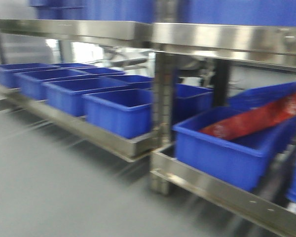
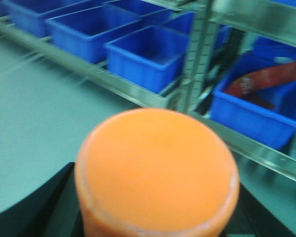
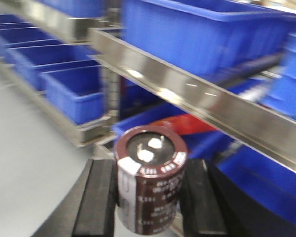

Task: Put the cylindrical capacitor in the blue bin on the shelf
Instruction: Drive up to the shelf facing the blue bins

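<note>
Capacitor (image 3: 150,185), cylindrical, brown-sleeved: upright, clamped between right fingers (image 3: 96,202), in the air before steel shelf (image 3: 187,94) stocked with blue bins (image 1: 121,111). Left fingers (image 2: 24,215): closed around orange cylinder (image 2: 158,168), above grey floor (image 2: 34,98).

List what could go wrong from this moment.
1. The capacitor stands in the right claw with a shelf rail ahead; it might clip the rail.
2. Every view is blurred and an orange cylinder fills the left wrist view, so aiming could be off.
3. One bin holds a red pack; the capacitor may land on it.
</note>
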